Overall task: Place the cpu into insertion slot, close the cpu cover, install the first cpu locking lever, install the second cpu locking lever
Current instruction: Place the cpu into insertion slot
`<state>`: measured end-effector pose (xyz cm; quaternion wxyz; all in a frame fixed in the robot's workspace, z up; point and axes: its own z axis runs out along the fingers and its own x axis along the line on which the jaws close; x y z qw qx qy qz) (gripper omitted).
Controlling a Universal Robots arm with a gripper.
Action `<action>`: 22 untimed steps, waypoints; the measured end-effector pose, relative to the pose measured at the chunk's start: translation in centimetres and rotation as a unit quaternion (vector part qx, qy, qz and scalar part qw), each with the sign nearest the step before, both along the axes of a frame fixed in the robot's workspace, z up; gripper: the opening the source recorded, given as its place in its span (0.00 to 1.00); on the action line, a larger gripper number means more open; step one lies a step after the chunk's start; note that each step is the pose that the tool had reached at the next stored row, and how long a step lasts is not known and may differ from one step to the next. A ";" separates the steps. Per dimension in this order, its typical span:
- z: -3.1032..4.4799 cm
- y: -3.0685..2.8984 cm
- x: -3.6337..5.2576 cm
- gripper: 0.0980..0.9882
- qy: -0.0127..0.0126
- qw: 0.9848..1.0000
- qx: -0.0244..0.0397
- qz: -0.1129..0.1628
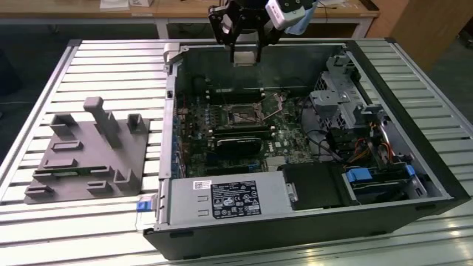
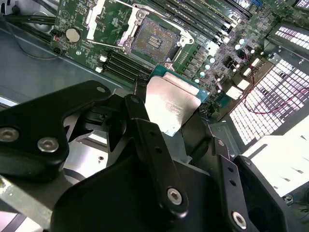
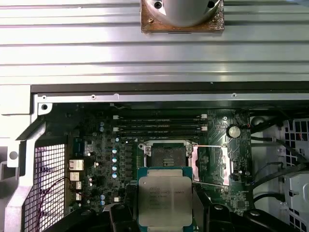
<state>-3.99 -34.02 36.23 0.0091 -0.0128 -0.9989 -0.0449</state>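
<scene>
1. Exterior view: we see the gripper [image 1: 245, 52] hanging in the air above the far wall of the open computer case [image 1: 384, 72], which lies on its side on a slatted metal table [image 1: 111, 61]
2. We find the tool clamped on the cpu [image 1: 245, 57]; in the second wrist view its black fingers [image 2: 145, 130] press 2 opposite edges of the chip, whose dull silver top faces the camera
3. The cpu is held clear of the motherboard [image 3: 96, 159], well apart from the insertion slot [image 3: 166, 153]; in the first wrist view the chip's edge overlaps the slot's near side
4. We see the insertion slot bare, its square bed of contacts uncovered
5. The cpu cover [image 3: 197, 164] is swung open and sits just beside the slot, on the side of the round coin battery [image 3: 233, 131]
6. Thin wire locking levers [image 3: 211, 145] run along the open cover's edges
7. A row of long memory slots [image 3: 159, 126] lies on the slot's other side, next to the case wall
8. In the exterior view a black card [image 1: 236, 141] sits near the slot, a labelled power supply [image 1: 229, 199] fills the near corner of the case, and a grey moulded fixture [image 1: 88, 149] rests on the table at the exterior view's left, right beside the case
</scene>
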 end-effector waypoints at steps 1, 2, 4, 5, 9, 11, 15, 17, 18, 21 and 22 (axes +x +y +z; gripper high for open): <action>-0.03 0.00 0.00 0.49 0.000 1.000 0.000 0.000; -0.07 0.00 0.00 0.49 0.000 1.000 0.000 0.000; -0.14 0.00 0.00 0.49 0.000 1.000 0.000 0.000; -0.18 0.00 0.00 0.49 0.000 1.000 0.000 0.000; -0.40 0.00 0.00 0.49 0.000 1.000 -0.001 0.000; -0.53 0.00 0.00 0.49 0.000 1.000 -0.001 0.000; -0.78 0.00 0.00 0.49 0.000 1.000 -0.001 0.000; -0.90 0.00 0.00 0.49 0.000 1.000 -0.002 0.000; -0.97 0.00 0.00 0.49 0.000 1.000 -0.002 0.000; -1.15 0.00 0.00 0.49 0.000 1.000 -0.002 0.000; -1.21 0.00 0.00 0.49 0.000 1.000 -0.002 0.000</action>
